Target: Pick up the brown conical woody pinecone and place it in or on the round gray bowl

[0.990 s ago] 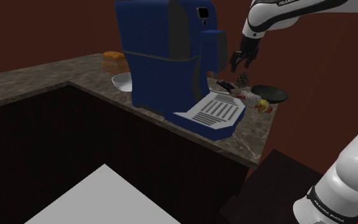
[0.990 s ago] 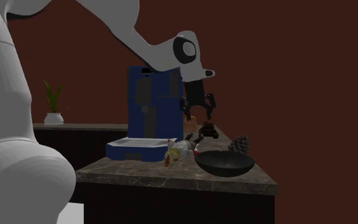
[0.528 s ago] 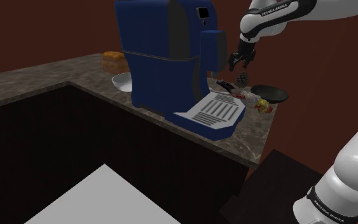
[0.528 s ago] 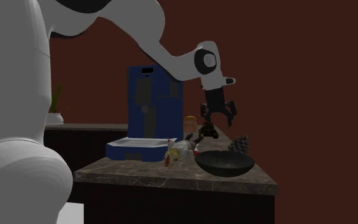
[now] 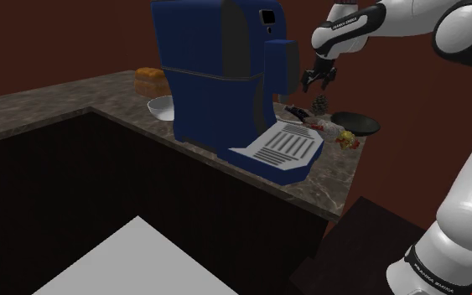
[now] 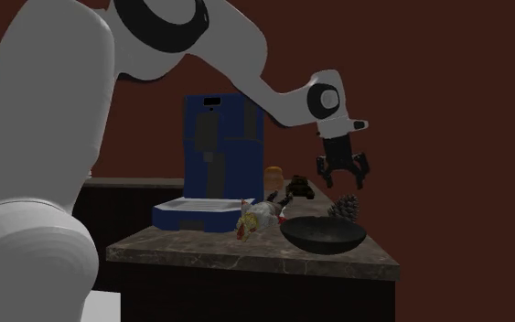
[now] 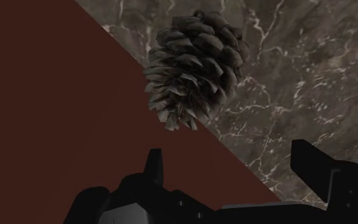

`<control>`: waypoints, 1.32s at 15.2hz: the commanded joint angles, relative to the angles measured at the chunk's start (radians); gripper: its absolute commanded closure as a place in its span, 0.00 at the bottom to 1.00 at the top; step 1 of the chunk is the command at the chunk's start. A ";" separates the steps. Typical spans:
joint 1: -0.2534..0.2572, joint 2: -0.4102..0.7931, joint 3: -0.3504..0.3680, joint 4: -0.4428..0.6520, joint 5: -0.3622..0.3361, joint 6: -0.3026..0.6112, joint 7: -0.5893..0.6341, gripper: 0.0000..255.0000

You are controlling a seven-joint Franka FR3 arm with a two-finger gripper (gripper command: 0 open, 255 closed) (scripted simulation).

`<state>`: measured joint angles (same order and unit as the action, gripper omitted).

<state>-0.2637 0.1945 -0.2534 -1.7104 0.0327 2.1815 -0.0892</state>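
Note:
The brown scaly pinecone (image 7: 195, 67) lies on the marble counter (image 7: 298, 95) by its far edge, next to the wall. In the shoulder view the pinecone (image 5: 319, 104) sits just left of the dark round bowl (image 5: 355, 125). From the second exterior view the pinecone (image 6: 343, 208) peeks over the far rim of the bowl (image 6: 323, 235). My gripper (image 6: 345, 178) hangs open a short way above the pinecone, holding nothing. Seen from the wrist, the gripper (image 7: 231, 172) has its fingers spread wide, with the pinecone ahead of them and untouched. The gripper (image 5: 318, 81) points down.
A tall blue coffee machine (image 5: 221, 75) stands on the counter close to the gripper. A small dark toy car (image 5: 295, 111) and a colourful toy (image 5: 339, 134) lie beside the bowl. A pale bowl (image 5: 161, 106) and a loaf (image 5: 148, 81) sit beyond the machine.
The gripper has swung toward the second exterior view's right, from beside the coffee machine to above the pinecone, staying open. Nothing on the counter moved.

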 commanded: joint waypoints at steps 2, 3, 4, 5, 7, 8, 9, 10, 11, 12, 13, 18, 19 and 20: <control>-0.010 0.030 -0.003 0.003 0.011 0.027 -0.009 0.00; -0.011 0.037 -0.002 0.000 0.014 0.037 -0.010 0.00; -0.012 0.045 -0.001 -0.003 0.016 0.047 -0.012 0.00; -0.014 0.052 0.000 -0.005 0.019 0.057 -0.013 0.00; -0.016 0.065 0.002 -0.009 0.022 0.073 -0.015 0.00; -0.017 0.065 0.003 -0.009 0.022 0.073 -0.015 0.00; -0.018 0.065 0.004 -0.009 0.022 0.073 -0.015 0.00; -0.019 0.064 0.004 -0.009 0.021 0.073 -0.015 0.00; -0.019 0.064 0.005 -0.009 0.021 0.073 -0.015 0.00; -0.020 0.064 0.006 -0.009 0.021 0.073 -0.014 0.00; -0.021 0.064 0.007 -0.009 0.021 0.073 -0.014 0.00; -0.020 0.045 0.006 -0.041 0.017 0.085 -0.015 1.00; -0.020 0.040 0.006 -0.052 0.016 0.092 -0.014 1.00; -0.020 0.043 0.007 -0.051 0.017 0.093 -0.015 1.00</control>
<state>-0.2796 0.2182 -0.2428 -1.7441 0.0487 2.2718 -0.1043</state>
